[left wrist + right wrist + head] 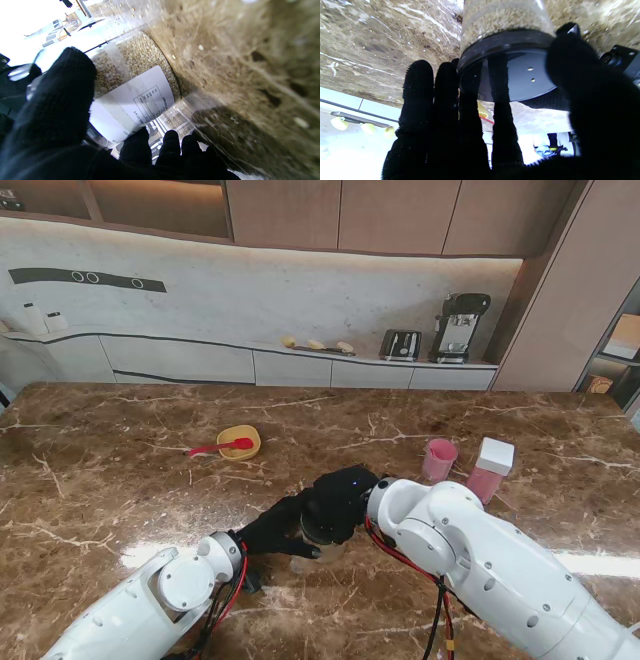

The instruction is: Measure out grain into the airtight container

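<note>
A: What's on the brown veined marble table (120, 480)?

B: Near me, a clear round grain jar (140, 75) with a white paper label, standing upright. The black-gloved left hand (275, 528) wraps its side; the knit-gloved right hand (335, 502) curls over its smooth black lid (520, 75).

A: Farther off?

B: To the right, a pink container (489, 468) with a white square lid, beside a pink cup (438, 459). To the left, a yellow bowl (240, 442) holding a red spoon (220, 447).
</note>
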### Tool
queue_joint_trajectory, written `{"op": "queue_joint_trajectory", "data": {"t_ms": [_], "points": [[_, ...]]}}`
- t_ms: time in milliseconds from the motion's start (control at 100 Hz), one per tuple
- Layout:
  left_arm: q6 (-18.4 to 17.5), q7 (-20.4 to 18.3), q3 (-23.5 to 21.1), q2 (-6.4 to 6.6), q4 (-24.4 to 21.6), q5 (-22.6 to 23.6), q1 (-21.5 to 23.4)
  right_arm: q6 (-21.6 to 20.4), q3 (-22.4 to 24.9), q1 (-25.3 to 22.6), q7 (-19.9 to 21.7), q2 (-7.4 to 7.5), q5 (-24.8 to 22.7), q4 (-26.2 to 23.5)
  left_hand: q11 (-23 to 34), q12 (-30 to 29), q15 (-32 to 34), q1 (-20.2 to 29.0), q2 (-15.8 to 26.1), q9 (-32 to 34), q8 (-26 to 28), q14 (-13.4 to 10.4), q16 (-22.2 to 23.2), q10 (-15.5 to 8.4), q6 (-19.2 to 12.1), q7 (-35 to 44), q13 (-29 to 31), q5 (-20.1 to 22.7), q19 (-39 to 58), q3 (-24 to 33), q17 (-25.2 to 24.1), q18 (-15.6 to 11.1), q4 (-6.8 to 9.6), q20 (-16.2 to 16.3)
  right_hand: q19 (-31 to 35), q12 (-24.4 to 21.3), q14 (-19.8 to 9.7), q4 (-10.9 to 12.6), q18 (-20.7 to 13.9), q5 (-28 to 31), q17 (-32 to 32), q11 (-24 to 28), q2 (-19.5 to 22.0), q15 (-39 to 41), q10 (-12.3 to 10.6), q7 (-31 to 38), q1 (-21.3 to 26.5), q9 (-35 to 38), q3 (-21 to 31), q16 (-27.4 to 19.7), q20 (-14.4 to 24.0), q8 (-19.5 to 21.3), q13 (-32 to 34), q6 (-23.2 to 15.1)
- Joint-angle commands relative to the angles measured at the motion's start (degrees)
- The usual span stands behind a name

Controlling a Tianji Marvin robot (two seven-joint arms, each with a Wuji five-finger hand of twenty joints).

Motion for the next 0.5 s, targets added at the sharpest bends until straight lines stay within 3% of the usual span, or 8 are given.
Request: {"op": "queue_joint_trajectory", "data": {"t_ms": [0,80,110,140,240,320,400,490], "points": [[1.2,-1.1,1.0,0.25,1.99,0.26,1.21,0.89,-0.23,-1.76,-0.69,-0.57,0.16,1.48,0.51,-0.18,0.17,0.94,1.34,-0.6,-0.73,8.68,0.72,-1.32,-3.1,38.08,-0.84,3.39,10.46,3.33,4.55,22.32,1.41,7.77,4.92,2.16,-1.44,0.84,-0.51,1.66,2.95,6.64,10.09,2.86,-5.25,3.55,-4.51,7.01,-0.35,2.02,-1.22,1.03,4.9,0.81],[1.21,-1.14,1.09,0.26,1.96,0.26,1.19,1.1,0.19,-2.65,-4.19,-1.04,0.16,2.29,0.5,-0.15,0.17,1.02,1.29,-0.57,-0.63,8.65,0.76,-1.36,-3.4,38.41,-0.85,3.54,10.38,3.73,4.58,22.38,1.45,7.84,8.18,0.65,-0.5,2.1,0.07,1.1,5.01,5.58,15.16,2.97,-5.17,2.26,-9.1,10.34,-8.3,1.63,-2.71,-1.71,7.89,3.87],[1.23,-1.14,1.09,0.26,1.94,0.26,1.21,0.86,0.42,-2.91,-5.27,-1.16,0.32,2.55,0.49,-0.15,0.15,0.95,1.32,-0.59,-0.58,8.64,0.77,-1.32,-3.47,38.55,-0.88,3.56,10.33,3.84,4.55,22.35,1.45,7.85,8.42,-0.54,-0.27,3.48,0.12,-0.09,4.91,4.37,19.35,2.22,-5.22,0.76,-9.58,10.07,-15.49,1.38,-3.37,-3.43,7.85,4.97],[1.26,-1.15,1.08,0.26,1.9,0.26,1.23,0.5,0.68,-3.17,-6.36,-1.28,0.29,2.8,0.52,-0.13,0.18,0.96,1.3,-0.55,-0.51,8.69,0.8,-1.36,-3.51,38.7,-0.83,3.55,10.35,3.99,4.61,22.46,1.45,7.91,8.23,-1.66,-0.03,4.86,0.29,-1.04,4.42,3.08,20.73,1.33,-5.12,-0.26,-12.19,9.26,-19.0,1.06,-3.65,-4.5,7.39,5.83],[1.39,-1.12,0.96,0.29,1.75,0.38,1.31,-0.99,1.86,-4.02,-7.49,-1.35,-0.3,2.54,0.56,-0.1,0.24,0.75,1.2,-0.53,-0.43,8.71,0.88,-1.35,-3.57,38.92,-0.81,3.42,10.35,4.28,4.61,22.53,1.4,8.07,1.9,-6.82,1.32,6.06,2.75,-5.68,-2.93,-2.86,17.98,-7.62,-5.28,-4.41,-21.37,3.47,-12.34,-3.0,-3.43,-7.69,0.24,7.47],[1.46,-1.09,0.89,0.3,1.68,0.46,1.34,-2.24,3.08,-4.86,-7.5,-1.23,-1.92,1.41,0.58,-0.09,0.29,0.58,1.25,-0.54,-0.39,8.73,0.93,-1.38,-3.7,39.03,-0.78,3.43,10.4,4.43,4.62,22.66,1.36,8.21,-4.96,-9.51,2.5,6.2,5.74,-7.46,-11.53,-7.21,19.76,-16.23,-5.7,-6.34,-24.93,-1.71,-11.0,-7.69,-2.4,-8.76,-8.81,7.0],[1.5,-1.07,0.85,0.31,1.64,0.51,1.37,-3.02,4.42,-5.88,-7.23,-1.16,-3.42,-0.29,0.58,-0.08,0.36,0.48,1.16,-0.54,-0.35,8.74,1.0,-1.43,-3.65,39.14,-0.74,3.43,10.45,4.54,4.64,22.73,1.32,8.33,-10.92,-11.24,2.51,6.21,7.27,-9.23,-19.04,-10.74,20.31,-21.02,-5.44,-7.92,-25.54,-6.76,-10.85,-10.82,-1.46,-9.1,-16.23,6.23],[1.56,-1.02,0.81,0.31,1.59,0.53,1.43,-3.54,5.82,-6.78,-6.56,-1.11,-4.13,-2.33,0.62,-0.06,0.42,0.39,1.15,-0.51,-0.33,8.71,1.06,-1.35,-3.64,39.2,-0.76,3.36,10.49,4.68,4.6,22.78,1.28,8.46,-14.1,-12.42,2.34,6.33,7.54,-10.48,-22.69,-13.55,17.23,-23.07,-4.43,-8.89,-21.86,-11.2,-10.54,-12.25,-0.83,-9.13,-20.52,6.22]]}}
